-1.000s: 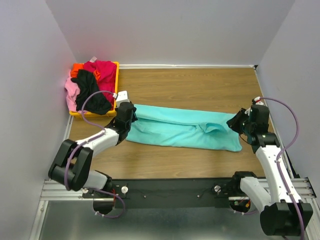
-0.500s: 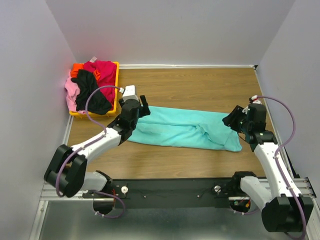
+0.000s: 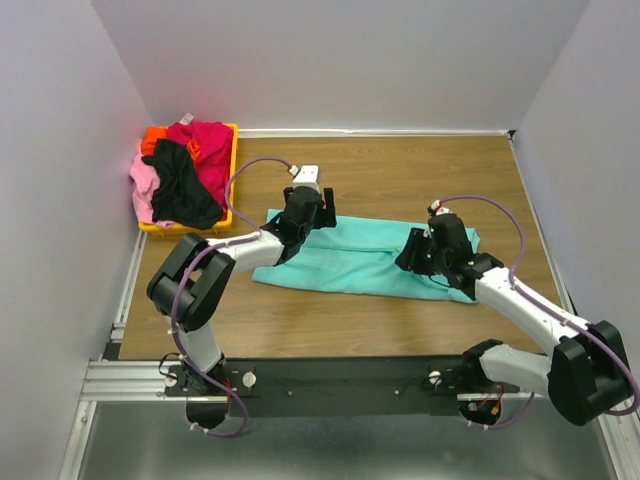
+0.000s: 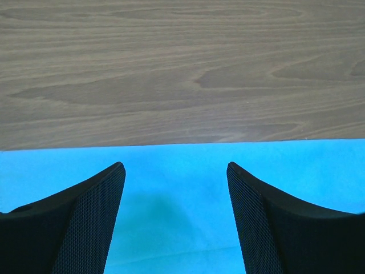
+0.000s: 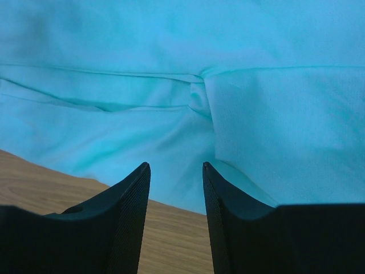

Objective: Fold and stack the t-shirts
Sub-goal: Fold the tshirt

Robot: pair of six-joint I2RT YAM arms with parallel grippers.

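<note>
From above, my left gripper (image 3: 318,207) hangs over the far left edge of the turquoise t-shirt (image 3: 350,258) and my right gripper (image 3: 410,256) over its right part. The shirt lies in a long band across the table (image 3: 400,170), with bare wood beyond it. The other t-shirts (image 3: 190,165) are heaped in the bin (image 3: 236,150).

Left wrist: my jaws are spread wide and hold nothing, with the shirt's straight edge just ahead.

Right wrist: my jaws are partly apart and empty, over a creased fold near the hem.

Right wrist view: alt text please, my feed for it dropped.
The right gripper, jaws apart and empty, hangs over the turquoise shirt near its edge. Folds crease the cloth; bare wooden table shows at lower left.
</note>
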